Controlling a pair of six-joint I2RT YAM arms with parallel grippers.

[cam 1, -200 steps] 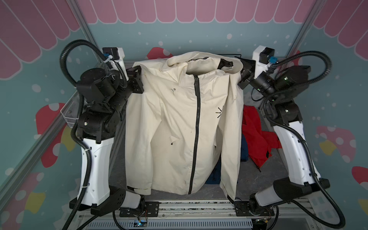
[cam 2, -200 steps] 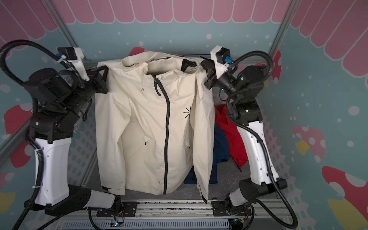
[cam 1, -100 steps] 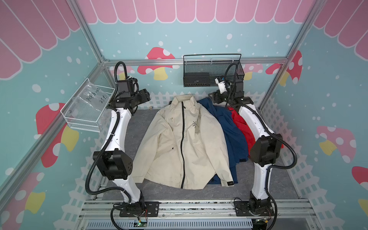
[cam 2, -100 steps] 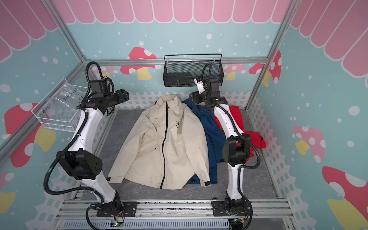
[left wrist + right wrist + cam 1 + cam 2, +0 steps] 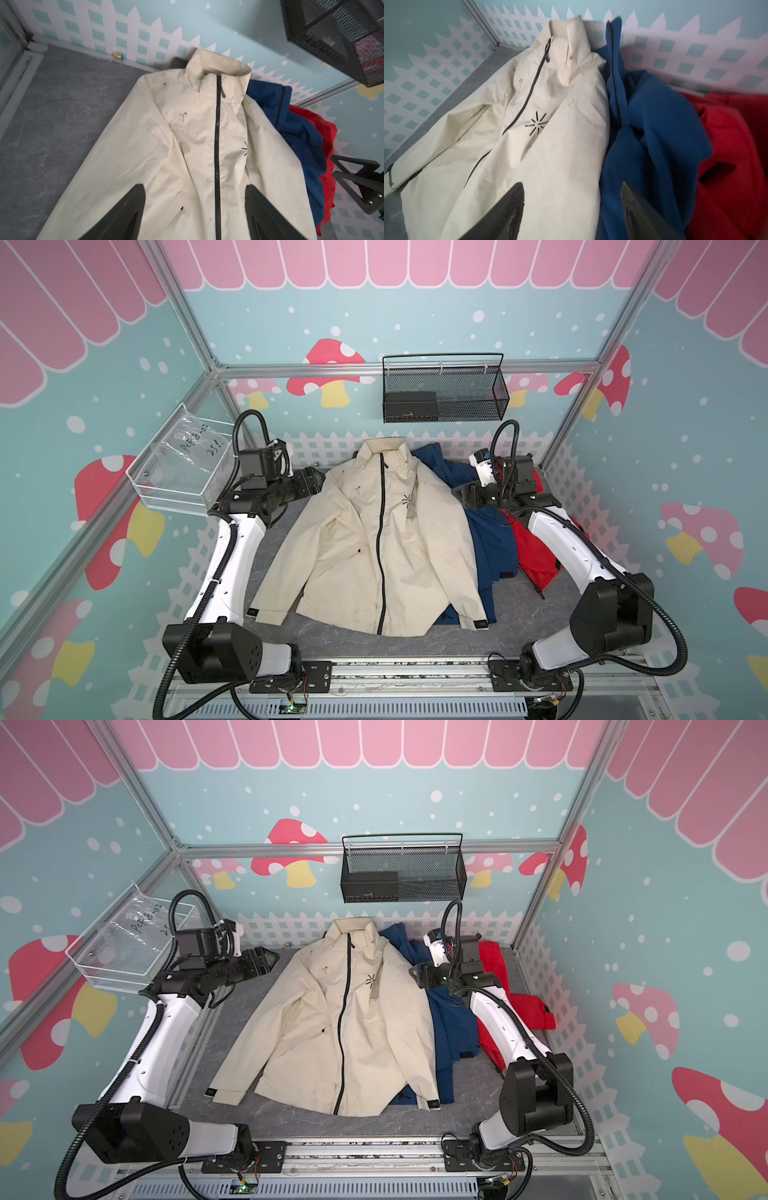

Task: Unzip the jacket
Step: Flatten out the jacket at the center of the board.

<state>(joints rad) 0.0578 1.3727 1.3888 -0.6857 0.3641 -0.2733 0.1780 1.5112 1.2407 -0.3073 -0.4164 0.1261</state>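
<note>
A cream jacket (image 5: 353, 547) lies flat, front up, on the grey table, collar toward the back wall. Its black zipper (image 5: 380, 539) is closed from hem to collar, and the pull (image 5: 222, 91) hangs just under the collar. My left gripper (image 5: 318, 482) hovers open beside the jacket's left shoulder and holds nothing; the left wrist view shows its fingers (image 5: 133, 205) spread above the cream front. My right gripper (image 5: 464, 497) is open at the other shoulder, over the seam where cream fabric meets a blue garment (image 5: 654, 128).
A blue jacket (image 5: 488, 539) and a red one (image 5: 536, 556) lie bunched right of the cream jacket, partly under my right arm. A black wire basket (image 5: 444, 393) hangs on the back wall. A clear tray (image 5: 183, 477) is mounted on the left wall.
A second ago both grippers were shut on the jacket's shoulders and held it up. They have since let go; the jacket lies flat, with both grippers open beside its shoulders.
</note>
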